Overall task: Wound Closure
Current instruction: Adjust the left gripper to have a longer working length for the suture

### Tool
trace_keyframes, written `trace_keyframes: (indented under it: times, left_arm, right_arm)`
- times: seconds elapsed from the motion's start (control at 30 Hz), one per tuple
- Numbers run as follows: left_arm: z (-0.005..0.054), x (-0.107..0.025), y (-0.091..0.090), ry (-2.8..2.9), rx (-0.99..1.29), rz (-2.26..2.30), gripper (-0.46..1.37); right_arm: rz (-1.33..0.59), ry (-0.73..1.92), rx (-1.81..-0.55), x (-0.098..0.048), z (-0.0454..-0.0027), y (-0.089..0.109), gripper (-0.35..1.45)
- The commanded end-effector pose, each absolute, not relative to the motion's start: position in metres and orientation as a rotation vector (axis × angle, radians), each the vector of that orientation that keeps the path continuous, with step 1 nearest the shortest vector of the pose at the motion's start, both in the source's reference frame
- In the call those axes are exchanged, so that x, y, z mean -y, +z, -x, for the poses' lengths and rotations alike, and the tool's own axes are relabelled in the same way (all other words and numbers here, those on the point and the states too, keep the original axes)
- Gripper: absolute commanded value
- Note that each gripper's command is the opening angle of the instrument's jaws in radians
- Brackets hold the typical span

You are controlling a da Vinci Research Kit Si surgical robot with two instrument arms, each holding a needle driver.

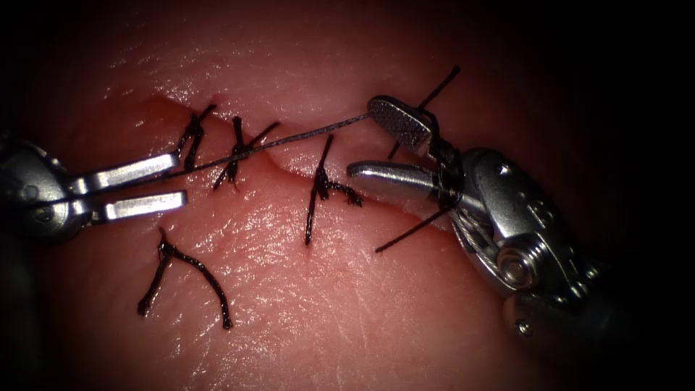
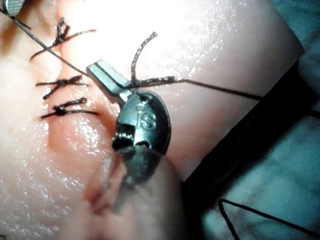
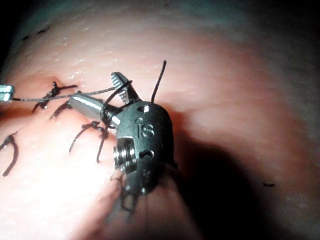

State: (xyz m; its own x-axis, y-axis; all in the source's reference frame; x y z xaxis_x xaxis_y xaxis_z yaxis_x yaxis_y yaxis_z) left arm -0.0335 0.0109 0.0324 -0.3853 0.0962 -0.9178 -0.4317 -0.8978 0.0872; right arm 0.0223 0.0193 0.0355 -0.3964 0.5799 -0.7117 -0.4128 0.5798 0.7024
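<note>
The long dark braided thread (image 1: 289, 137) is stretched taut across the upper middle of the endoscope view, above the pale pink glistening tissue (image 1: 326, 304) and roughly along the shallow red cut (image 1: 286, 156). It crosses three short black knotted stitches (image 1: 237, 150) that already hold the edges together. A loose curved piece of black thread (image 1: 184, 268) lies on the tissue at lower left. At its left end the strand meets the upper jaw of the left arm's slim silver tool (image 1: 179, 181), whose jaws stand slightly apart and pinch nothing. In the left wrist view the thread (image 2: 215, 86) carries on past that tool and off the tissue. At its right end it reaches the upper jaw of the right arm's steel tool (image 1: 362, 139), whose jaws are spread wide over a fourth stitch's dark tails (image 1: 438, 83), gripping nothing. Whether the strand is hooked there cannot be told, nor where the needle lies. By judgement, good handling means keeping the strand under light, even tension. The open right jaws should stay clear of the finished knots and close only on the intended strand.
</note>
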Motion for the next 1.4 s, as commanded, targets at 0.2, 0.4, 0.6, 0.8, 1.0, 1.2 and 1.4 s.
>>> trace_keyframes:
  times: [0.2,0.4,0.6,0.8,1.0,1.2,1.4]
  left_arm:
    - [0.0338,-0.011,0.032,2.37,-0.457,1.512,-0.35]
    - [0.0363,-0.01,0.03,2.458,-0.532,1.58,-0.35]
    - [0.0406,-0.008,0.029,2.784,-0.825,1.905,-0.35]
    - [0.0437,-0.008,0.028,2.848,-1.002,2.023,-0.35]
    - [0.0442,-0.008,0.028,2.9,-1.087,2.013,-0.35]
    - [0.0439,-0.008,0.028,2.906,-1.103,2.015,-0.35]
    - [0.0437,-0.008,0.029,2.893,-1.069,2.014,-0.35]
  right_arm:
    - [-0.142,1.078,-1.662,-0.019,-0.0223,0.035,0.94]
    - [-0.152,1.068,-1.668,-0.019,-0.0223,0.035,0.94]
    - [-0.171,1.049,-1.679,-0.019,-0.0223,0.035,0.92]
    - [-0.193,1.026,-1.692,-0.019,-0.0223,0.035,0.88]
    - [-0.216,1.003,-1.705,-0.018,-0.0224,0.035,0.79]
    - [-0.19,0.964,-1.703,-0.018,-0.0224,0.035,0.72]
    - [-0.172,0.97,-1.682,-0.017,-0.0225,0.034,0.74]
